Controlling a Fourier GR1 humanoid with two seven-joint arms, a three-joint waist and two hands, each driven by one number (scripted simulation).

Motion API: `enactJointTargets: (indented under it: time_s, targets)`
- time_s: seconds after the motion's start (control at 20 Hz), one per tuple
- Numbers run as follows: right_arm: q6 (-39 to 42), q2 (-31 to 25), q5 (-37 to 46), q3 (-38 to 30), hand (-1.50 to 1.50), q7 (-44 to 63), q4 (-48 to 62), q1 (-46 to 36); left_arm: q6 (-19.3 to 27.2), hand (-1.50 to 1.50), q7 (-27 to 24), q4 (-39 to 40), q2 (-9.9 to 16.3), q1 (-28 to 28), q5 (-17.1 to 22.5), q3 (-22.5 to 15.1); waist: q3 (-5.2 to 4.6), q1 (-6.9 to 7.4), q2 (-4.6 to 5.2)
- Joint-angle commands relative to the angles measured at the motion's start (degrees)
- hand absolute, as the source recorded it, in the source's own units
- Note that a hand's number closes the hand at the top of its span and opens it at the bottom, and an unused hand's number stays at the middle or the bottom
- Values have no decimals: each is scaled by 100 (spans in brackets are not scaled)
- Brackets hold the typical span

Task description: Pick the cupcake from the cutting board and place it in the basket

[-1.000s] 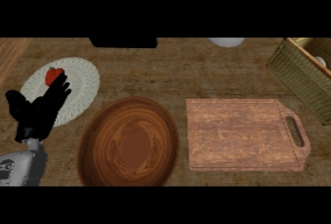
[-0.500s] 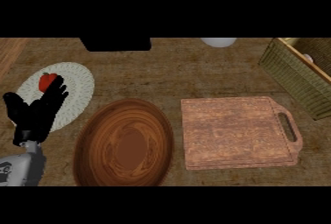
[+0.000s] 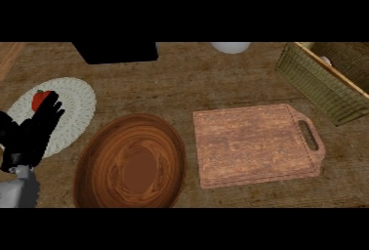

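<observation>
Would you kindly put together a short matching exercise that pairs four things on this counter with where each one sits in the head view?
Things:
1. cutting board
2. wooden plate
3. basket
4. left hand

Places:
A. upper right corner
B. left edge, over the white plate
C. right of centre, handle toward the right
D. lower centre-left, between the white plate and the board

Pairs: 1-C, 2-D, 3-A, 4-B
</observation>
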Motion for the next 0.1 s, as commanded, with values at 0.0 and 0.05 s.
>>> enactJointTargets:
  time_s: [0.0, 0.05]
  targets:
    - [931, 85, -584, -32, -150, 158, -1414, 926, 30, 0, 130, -36, 81, -73, 84, 137, -1, -120, -14]
    - [1240, -25, -670, -29, -150, 240, -1723, 1057, -106, 0, -121, 10, 142, 150, 108, 188, -8, -127, -25]
